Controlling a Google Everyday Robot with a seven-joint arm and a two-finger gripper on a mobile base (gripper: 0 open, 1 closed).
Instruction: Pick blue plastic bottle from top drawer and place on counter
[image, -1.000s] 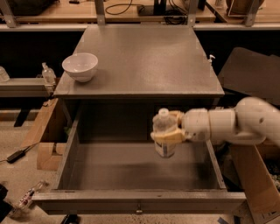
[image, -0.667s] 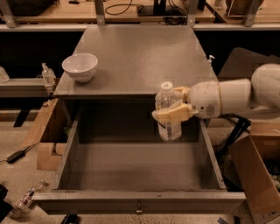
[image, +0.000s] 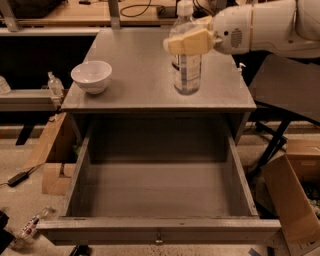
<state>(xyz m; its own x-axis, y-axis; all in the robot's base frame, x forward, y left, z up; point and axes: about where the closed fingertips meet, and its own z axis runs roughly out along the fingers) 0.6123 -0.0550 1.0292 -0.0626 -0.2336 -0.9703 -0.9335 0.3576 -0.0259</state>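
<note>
The blue plastic bottle (image: 186, 65) is clear with a white cap and a pale label. It stands upright over the right part of the grey counter (image: 135, 75); I cannot tell whether its base touches. My gripper (image: 189, 40) reaches in from the upper right and is shut on the bottle's upper body, with one cream finger (image: 187, 42) across its front. The top drawer (image: 155, 195) is pulled fully open below the counter, and its inside is bare. A small knob (image: 159, 240) sits at the middle of its front panel.
A white bowl (image: 91, 76) sits on the counter's left side. A tiny clear pump bottle (image: 55, 86) stands on a shelf to the left. A cardboard box (image: 295, 195) is on the floor at right, cardboard pieces (image: 50, 155) at left. A wooden bench (image: 75, 11) runs behind.
My gripper has lifted the bottle up out of the drawer and carried it back over the counter's right side. The camera view is unchanged.
</note>
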